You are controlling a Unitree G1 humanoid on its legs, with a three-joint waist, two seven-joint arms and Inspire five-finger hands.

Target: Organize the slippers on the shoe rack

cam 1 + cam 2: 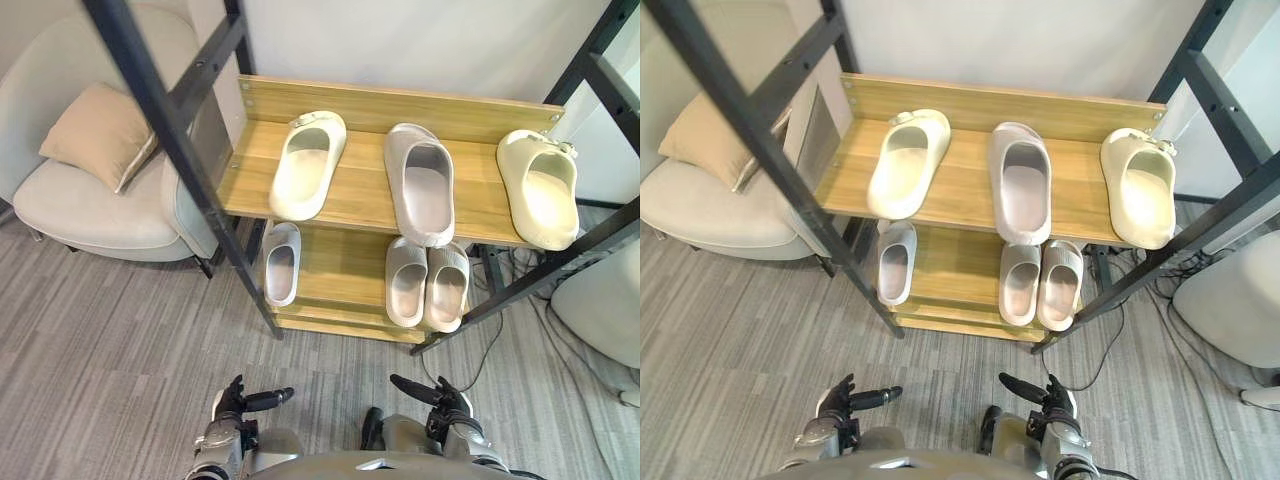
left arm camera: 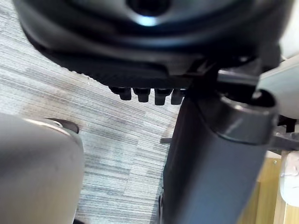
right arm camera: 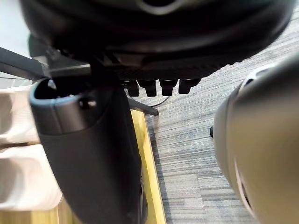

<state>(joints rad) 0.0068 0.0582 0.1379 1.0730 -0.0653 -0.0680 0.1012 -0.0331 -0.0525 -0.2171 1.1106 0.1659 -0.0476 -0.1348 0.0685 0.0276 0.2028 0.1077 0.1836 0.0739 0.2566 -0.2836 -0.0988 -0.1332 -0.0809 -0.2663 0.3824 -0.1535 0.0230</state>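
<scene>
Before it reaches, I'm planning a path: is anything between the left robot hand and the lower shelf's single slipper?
Yes: the slanted black bar meets the floor just before the shelf, roughly between the left robot hand and the single slipper.

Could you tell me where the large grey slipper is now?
Left eye view: the large grey slipper lies mid top shelf, between the left cream slipper and right cream slipper.

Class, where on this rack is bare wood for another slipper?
Lower shelf: the gap between the single pale slipper and the grey pair. Top shelf is crowded: narrow strips separate left cream slipper, grey slipper and right cream slipper.
</scene>
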